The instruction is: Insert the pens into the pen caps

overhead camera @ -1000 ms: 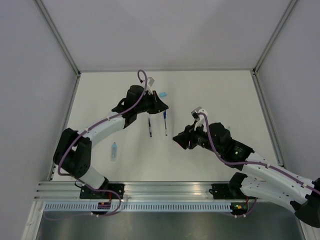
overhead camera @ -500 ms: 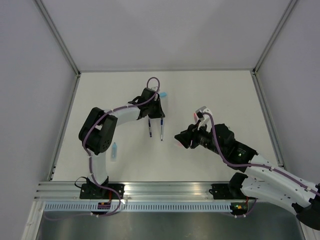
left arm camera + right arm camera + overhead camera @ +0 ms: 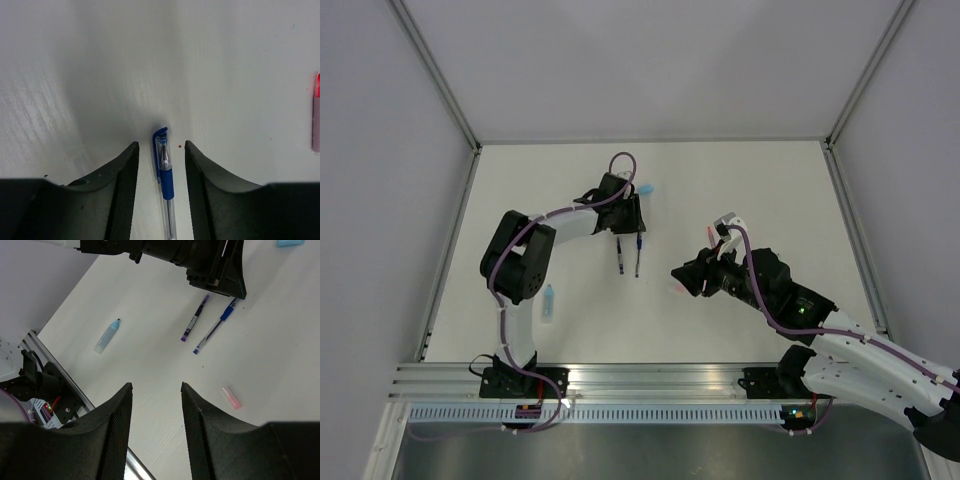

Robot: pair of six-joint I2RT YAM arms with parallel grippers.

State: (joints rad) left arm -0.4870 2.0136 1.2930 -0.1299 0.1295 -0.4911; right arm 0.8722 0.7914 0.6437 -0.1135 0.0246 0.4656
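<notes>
Both jaws are standing open: the left jaws are straddling the blue pen on the tabletop, not gripping it; the right jaws are holding nothing.

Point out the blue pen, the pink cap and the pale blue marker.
blue pen (image 3: pixel 167 181): left wrist view, blue grip
pink cap (image 3: pixel 231 398): right wrist view, middle
pale blue marker (image 3: pixel 106 336): right wrist view, barrel

The table looks matt white, faintly grained. The blue pen has a clear, glossy plastic barrel and a duller blue grip. The left gripper has fingers of black plastic, smooth and matt.
</notes>
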